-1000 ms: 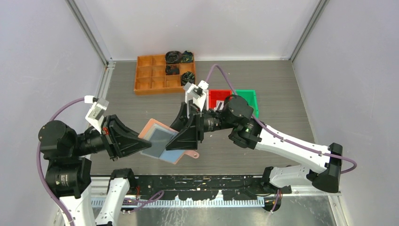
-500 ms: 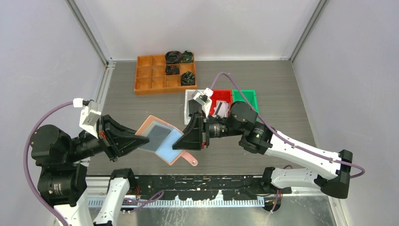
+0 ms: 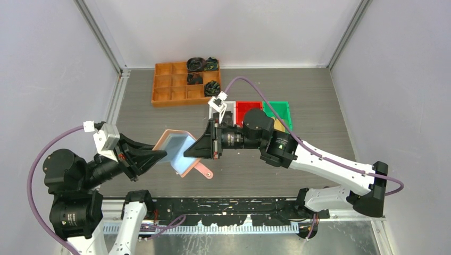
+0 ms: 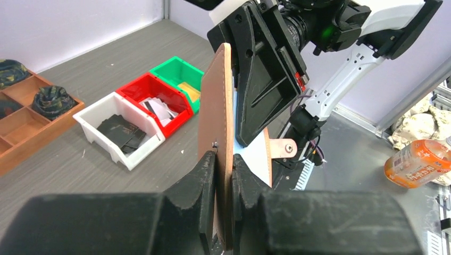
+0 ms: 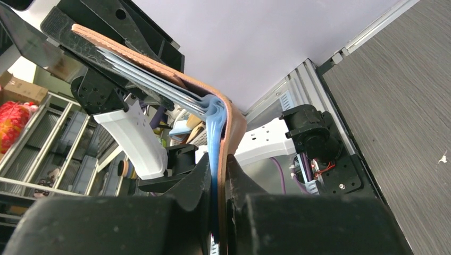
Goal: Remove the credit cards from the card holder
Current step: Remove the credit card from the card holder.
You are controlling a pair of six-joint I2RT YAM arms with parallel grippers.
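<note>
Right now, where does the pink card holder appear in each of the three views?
Top external: card holder left of centre, open, blue inside showing.
Left wrist: card holder at centre, upright, edge-on.
Right wrist: card holder arcs from upper left to bottom centre.
Shared landmark: grey table, in all three.

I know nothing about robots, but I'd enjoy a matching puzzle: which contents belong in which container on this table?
Containers:
1. white bin
2. red bin
3. green bin
4. orange tray

Contents:
A. black coiled bundles
B. whitish cards
C. tan-yellow card
D. black cards

Pairs: 1-D, 2-B, 3-C, 4-A
</note>
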